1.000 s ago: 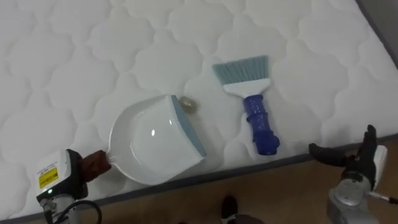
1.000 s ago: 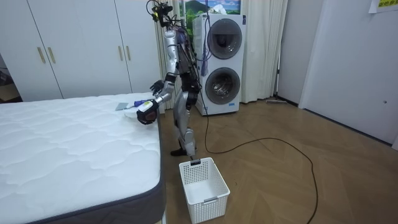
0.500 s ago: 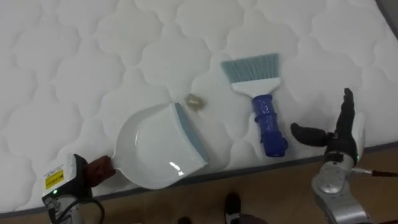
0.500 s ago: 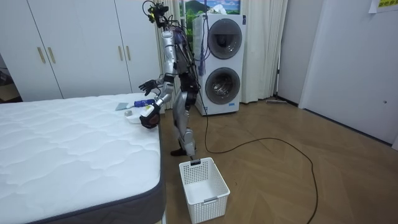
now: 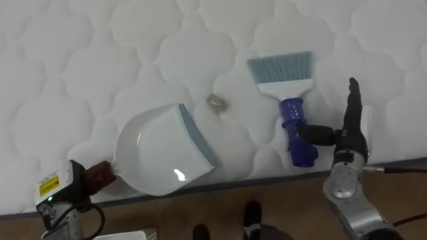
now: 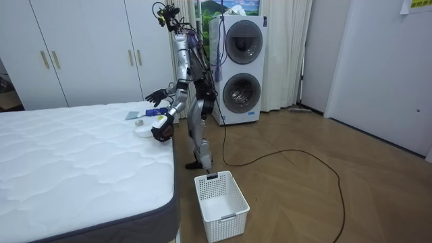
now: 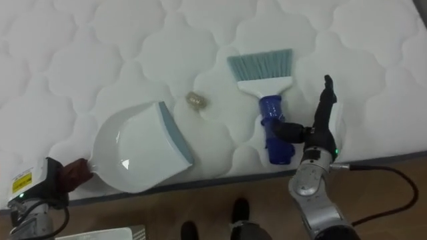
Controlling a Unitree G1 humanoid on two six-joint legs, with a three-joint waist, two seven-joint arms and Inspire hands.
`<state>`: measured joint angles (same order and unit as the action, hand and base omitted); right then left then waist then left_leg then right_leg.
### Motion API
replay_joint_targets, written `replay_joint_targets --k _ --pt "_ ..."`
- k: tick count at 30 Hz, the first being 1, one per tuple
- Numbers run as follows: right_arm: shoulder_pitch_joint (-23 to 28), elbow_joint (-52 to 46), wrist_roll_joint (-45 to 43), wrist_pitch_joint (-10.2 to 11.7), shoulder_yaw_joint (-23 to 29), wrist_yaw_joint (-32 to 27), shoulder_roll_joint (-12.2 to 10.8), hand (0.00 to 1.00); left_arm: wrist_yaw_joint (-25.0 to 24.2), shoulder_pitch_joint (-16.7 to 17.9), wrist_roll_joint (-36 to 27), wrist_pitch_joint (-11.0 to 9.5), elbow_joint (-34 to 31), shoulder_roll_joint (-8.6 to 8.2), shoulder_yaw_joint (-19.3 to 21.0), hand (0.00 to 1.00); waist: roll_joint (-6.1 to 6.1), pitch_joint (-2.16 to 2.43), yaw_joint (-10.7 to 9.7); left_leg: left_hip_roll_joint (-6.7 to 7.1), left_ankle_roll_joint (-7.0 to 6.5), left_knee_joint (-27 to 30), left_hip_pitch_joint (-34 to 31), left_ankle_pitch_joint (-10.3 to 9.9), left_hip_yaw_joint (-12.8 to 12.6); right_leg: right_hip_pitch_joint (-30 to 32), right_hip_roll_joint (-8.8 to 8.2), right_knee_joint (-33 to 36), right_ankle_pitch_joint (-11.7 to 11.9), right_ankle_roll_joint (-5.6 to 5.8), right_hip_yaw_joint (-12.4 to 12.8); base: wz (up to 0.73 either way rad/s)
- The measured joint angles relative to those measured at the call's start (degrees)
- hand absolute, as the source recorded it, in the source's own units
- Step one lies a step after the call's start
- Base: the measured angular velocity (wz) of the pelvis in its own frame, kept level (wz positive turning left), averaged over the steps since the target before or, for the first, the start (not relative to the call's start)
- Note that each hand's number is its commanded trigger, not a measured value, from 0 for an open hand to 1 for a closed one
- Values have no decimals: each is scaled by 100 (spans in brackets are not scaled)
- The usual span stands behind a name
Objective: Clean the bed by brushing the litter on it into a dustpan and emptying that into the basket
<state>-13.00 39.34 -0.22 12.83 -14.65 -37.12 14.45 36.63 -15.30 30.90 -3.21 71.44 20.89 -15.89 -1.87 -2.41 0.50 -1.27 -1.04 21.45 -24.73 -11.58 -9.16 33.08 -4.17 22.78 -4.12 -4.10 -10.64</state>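
Left eye view: open, empty right hand [image 5: 350, 133] touched the brush [image 5: 288, 110] at the mattress's [image 5: 80, 53] near edge, where a fumble could shove it off; left hand [image 5: 57, 193] clasped the dustpan [image 5: 160, 150].

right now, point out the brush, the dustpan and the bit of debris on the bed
brush [image 5: 285, 87]: left eye view, on the white base under the bristles
dustpan [image 5: 155, 152]: left eye view, on the white pan's inside
bit of debris [image 5: 215, 103]: left eye view, on its middle

Right hand [image 5: 348, 137] moved in to the brush handle [image 5: 292, 113], thumb against it, dustpan [image 5: 157, 150] drawn back from scrap [image 5: 215, 102]
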Motion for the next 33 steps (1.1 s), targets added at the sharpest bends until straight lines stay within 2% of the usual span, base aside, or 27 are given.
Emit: replay_joint_targets --k 11,16,23,33 --pt "0 0 3 -31 -9 107 0 0 -106 -21 -2 80 9 3 6 100 0 0 19 -2 0 5 4 0 -4 0 -1 13 -4 -4 -4 0" --pt "0 0 15 -55 -253 237 -5 0 -127 -21 0 124 2 2 4 100 0 0 39 -8 0 10 6 0 -4 0 0 19 -12 -17 -22 0" --pt "35 69 12 -293 -296 503 -4 0 -214 -23 -20 304 -15 0 18 100 -17 -9 156 -10 0 15 11 1 3 -28 -9 7 -12 -18 -58 2" --pt "28 704 117 -292 -245 867 12 0 -360 -114 -36 339 -132 0 31 100 -60 -12 152 -7 1 20 -71 3 134 -39 -36 -31 -27 -20 -213 7"
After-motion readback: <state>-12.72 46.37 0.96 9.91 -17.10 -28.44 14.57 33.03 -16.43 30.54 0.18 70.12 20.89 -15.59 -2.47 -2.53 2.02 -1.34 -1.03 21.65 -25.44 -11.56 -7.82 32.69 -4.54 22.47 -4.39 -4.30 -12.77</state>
